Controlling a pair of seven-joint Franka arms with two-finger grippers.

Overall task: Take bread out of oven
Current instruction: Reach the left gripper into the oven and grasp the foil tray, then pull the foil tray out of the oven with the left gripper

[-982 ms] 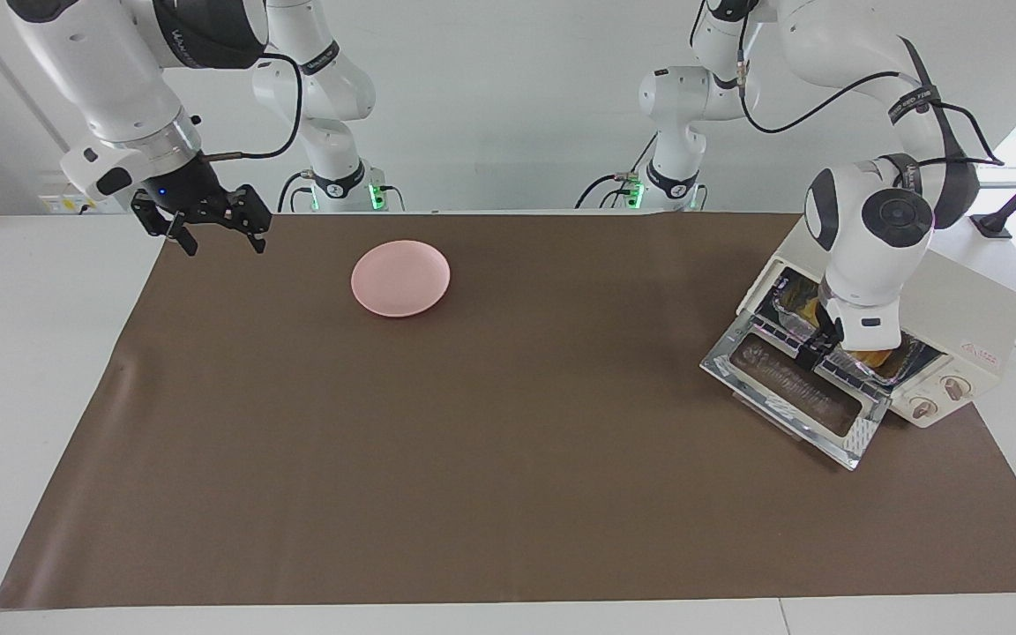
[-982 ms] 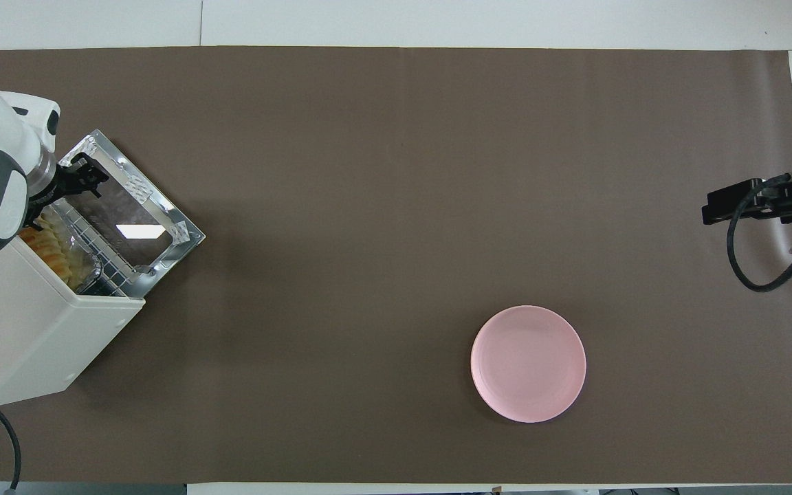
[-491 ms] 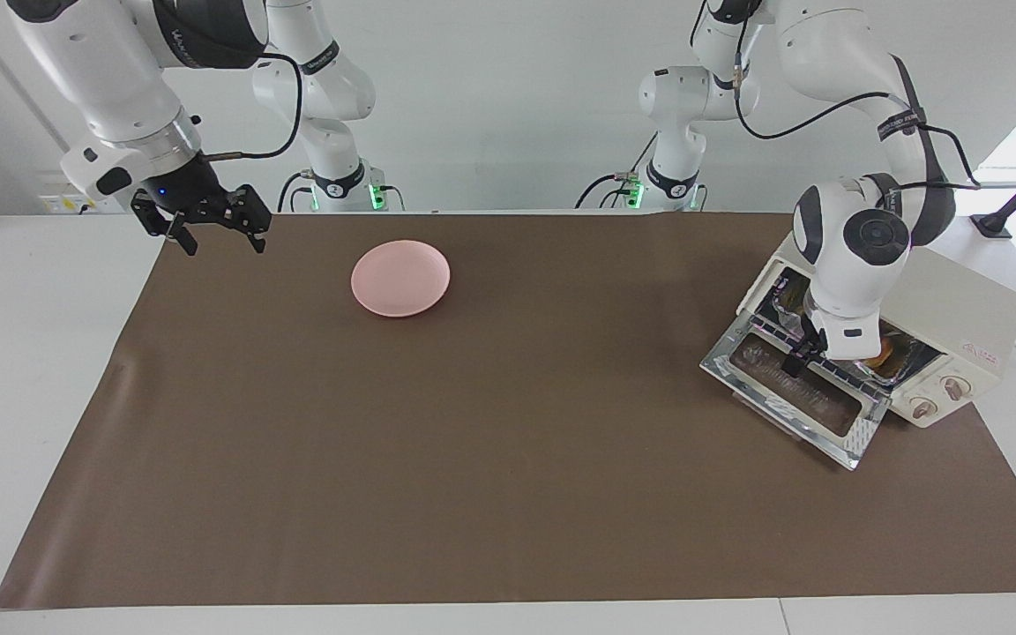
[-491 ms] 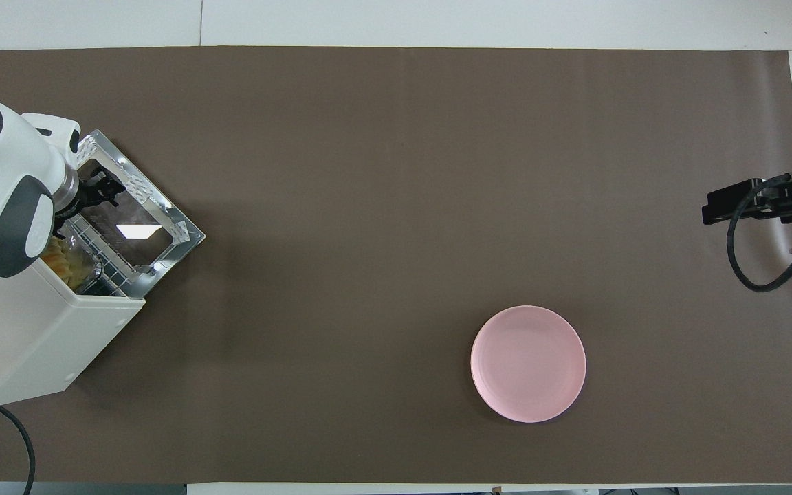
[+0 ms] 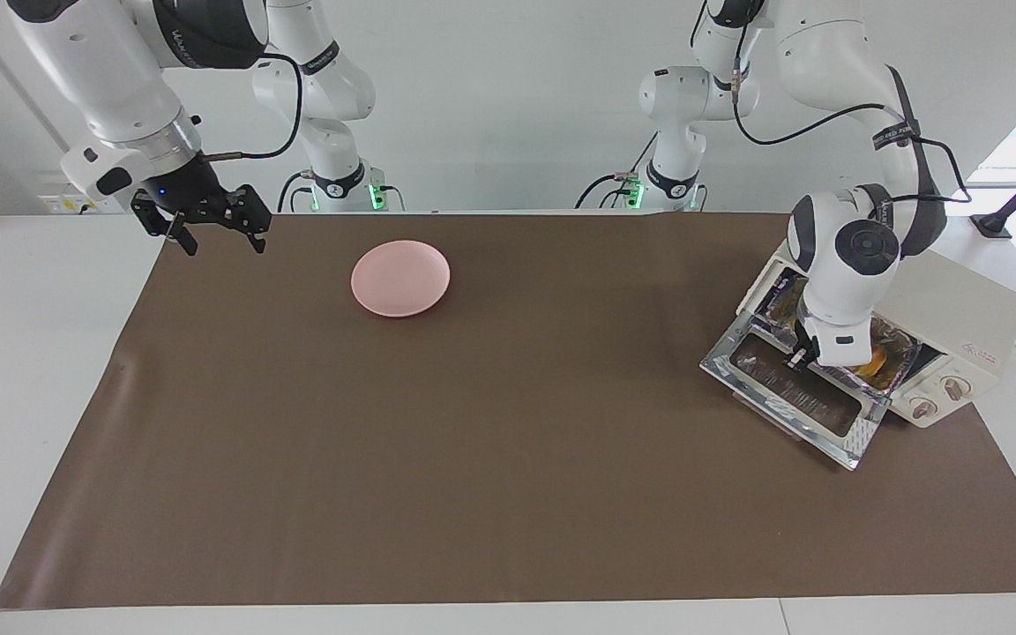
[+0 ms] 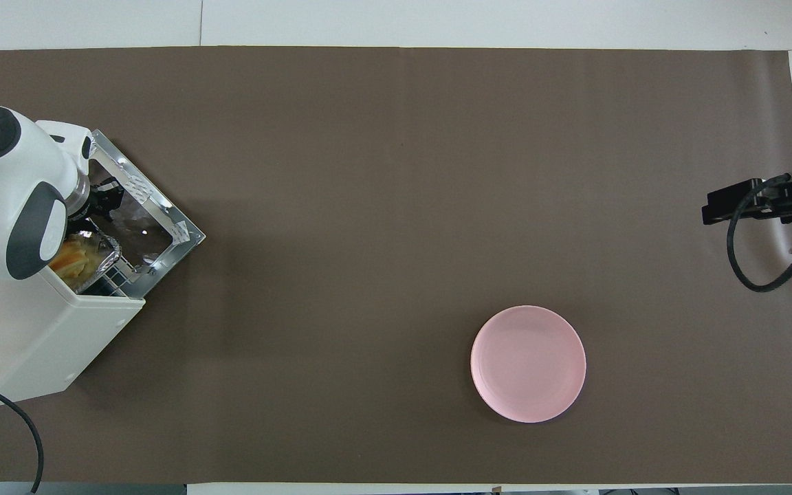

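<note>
The cream-white oven (image 5: pixel 958 309) stands at the left arm's end of the table with its glass door (image 5: pixel 803 401) dropped open. The bread (image 5: pixel 874 360), a golden ridged loaf, lies in a shiny foil tray (image 5: pixel 903 351) that sticks partly out of the oven mouth. My left gripper (image 5: pixel 797 357) is low over the open door, closing on the tray's front rim. The overhead view shows the oven (image 6: pixel 25 330), bread (image 6: pixel 76 258), tray (image 6: pixel 111 242) and left gripper (image 6: pixel 104 199); the arm hides most of the loaf. My right gripper (image 5: pixel 212 231) waits open and empty over the mat's corner at the right arm's end.
A pink round plate (image 5: pixel 400 278) lies on the brown mat toward the right arm's end, near the robots; it also shows in the overhead view (image 6: pixel 528 363). The oven's power cable (image 6: pixel 4 412) trails off at the table edge.
My left gripper has come down over the open door, and the foil tray with the bread has slid outward. The right arm has not moved.
</note>
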